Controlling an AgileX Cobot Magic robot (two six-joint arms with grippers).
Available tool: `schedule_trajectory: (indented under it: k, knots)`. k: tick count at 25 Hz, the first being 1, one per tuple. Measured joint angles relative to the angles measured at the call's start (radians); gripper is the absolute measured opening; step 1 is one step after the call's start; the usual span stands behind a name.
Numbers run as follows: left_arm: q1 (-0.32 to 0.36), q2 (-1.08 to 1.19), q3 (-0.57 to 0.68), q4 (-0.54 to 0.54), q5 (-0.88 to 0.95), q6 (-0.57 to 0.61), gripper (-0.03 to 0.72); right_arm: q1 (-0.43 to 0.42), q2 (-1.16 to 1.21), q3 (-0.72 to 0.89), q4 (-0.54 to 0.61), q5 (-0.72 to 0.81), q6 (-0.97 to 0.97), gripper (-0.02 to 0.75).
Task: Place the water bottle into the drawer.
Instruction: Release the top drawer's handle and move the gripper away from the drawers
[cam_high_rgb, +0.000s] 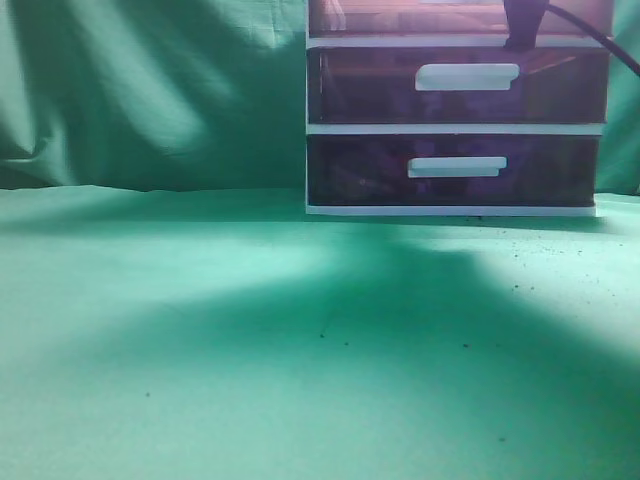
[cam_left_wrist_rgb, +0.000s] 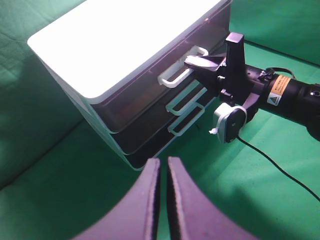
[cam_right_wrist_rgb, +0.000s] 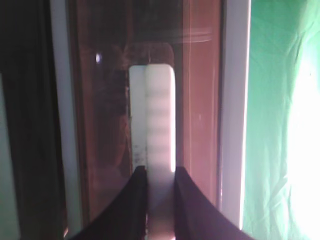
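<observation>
Green cloth (cam_high_rgb: 200, 350) fills the foreground of the exterior view, and at its 1 o'clock edge stands a three-drawer cabinet (cam_high_rgb: 455, 130) with dark translucent fronts, a white frame and white handles; the middle drawer (cam_high_rgb: 350, 90) and bottom drawer (cam_high_rgb: 350, 172) sit flush. Seen from the left wrist, the left gripper (cam_left_wrist_rgb: 163, 200) hangs at 6 o'clock above the cloth, its two dark fingers nearly together with only a thin slit between them and nothing held. Toward 2 o'clock the right gripper (cam_left_wrist_rgb: 202, 64) meets the top drawer's handle (cam_left_wrist_rgb: 175, 75). Its own wrist camera shows the fingers pinched on either side of that white handle, touching it. No water bottle shows in any view.
</observation>
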Motion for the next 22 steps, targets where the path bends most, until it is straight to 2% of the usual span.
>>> schedule_trajectory:
  k: [3, 9, 14, 15, 22]
  knots:
    - [0.0, 0.0, 0.0, 0.0, 0.0, 0.0, 0.0, 0.0, 0.002, 0.0, -0.002, -0.015, 0.009, 0.105]
    - [0.0, 0.0, 0.0, 0.0, 0.0, 0.0, 0.0, 0.004, 0.004, 0.0, -0.002, -0.083, 0.013, 0.336]
    - [0.0, 0.0, 0.0, 0.0, 0.002, 0.0, 0.0, 0.038, 0.004, 0.0, 0.022, -0.104, 0.013, 0.336]
    - [0.0, 0.0, 0.0, 0.0, 0.004, 0.0, 0.0, 0.046, 0.006, 0.0, 0.027, -0.105, 0.013, 0.377]
    - [0.0, 0.0, 0.0, 0.0, 0.015, 0.0, 0.0, 0.065, -0.004, 0.003, 0.09, -0.108, 0.011, 0.361]
